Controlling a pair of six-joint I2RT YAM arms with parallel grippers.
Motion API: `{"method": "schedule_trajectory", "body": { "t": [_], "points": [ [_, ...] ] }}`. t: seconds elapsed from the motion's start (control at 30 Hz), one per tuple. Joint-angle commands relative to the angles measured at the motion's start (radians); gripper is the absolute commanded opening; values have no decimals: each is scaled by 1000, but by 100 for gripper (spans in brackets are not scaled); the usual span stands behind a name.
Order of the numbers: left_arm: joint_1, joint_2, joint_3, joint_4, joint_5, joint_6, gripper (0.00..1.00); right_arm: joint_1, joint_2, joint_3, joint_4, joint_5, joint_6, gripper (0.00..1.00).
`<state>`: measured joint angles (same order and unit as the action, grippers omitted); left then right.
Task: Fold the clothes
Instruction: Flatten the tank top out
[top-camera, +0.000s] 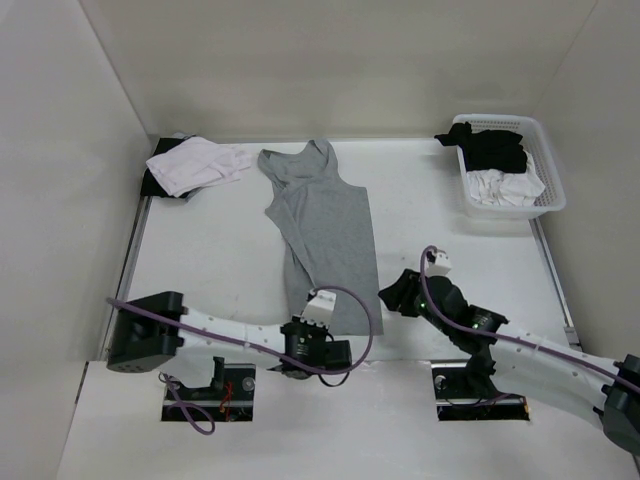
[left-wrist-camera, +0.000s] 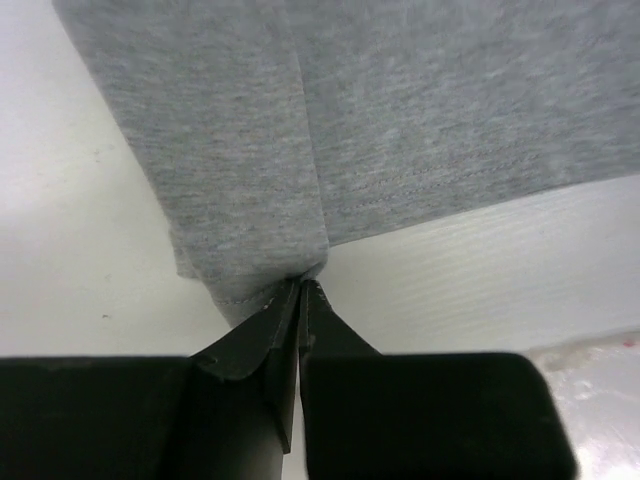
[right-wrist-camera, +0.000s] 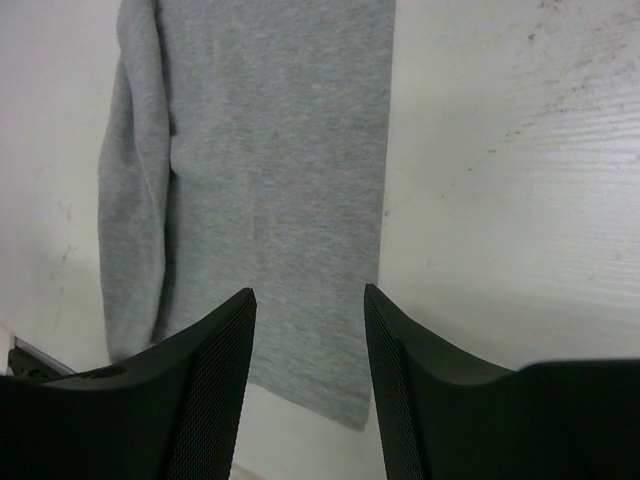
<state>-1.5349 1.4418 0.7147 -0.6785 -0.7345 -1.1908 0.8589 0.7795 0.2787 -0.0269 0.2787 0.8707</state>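
readable text: none | labels, brands, numbers: none (all three views)

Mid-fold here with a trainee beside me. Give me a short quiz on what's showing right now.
1. Short answer: what colours are the garments in the basket?
2. True or false: the left pincer is shut on the grey tank top's hem.
3. Multiple choice: the right pincer is A) open near the hem, B) shut on a strap, C) inside the basket.
Key: 1. black and white; 2. true; 3. A.
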Motion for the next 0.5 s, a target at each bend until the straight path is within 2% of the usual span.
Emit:
{"method": "schedule_trajectory", "body": {
  "t": [0.0, 0.13, 0.3, 0.47],
  "points": [
    [8, -206, 23, -82, -101, -24, 0, 18, 15, 14, -43, 25, 36, 52],
    [77, -504, 8, -107, -141, -17, 0, 53, 67, 45, -128, 42, 77, 53],
    [225, -838, -67, -112, -140, 3, 0, 134, 153, 100, -258, 76, 149, 50],
    [350, -969, -141, -102, -79, 31, 0, 180, 196, 128, -323, 82, 195, 46]
  ]
}}
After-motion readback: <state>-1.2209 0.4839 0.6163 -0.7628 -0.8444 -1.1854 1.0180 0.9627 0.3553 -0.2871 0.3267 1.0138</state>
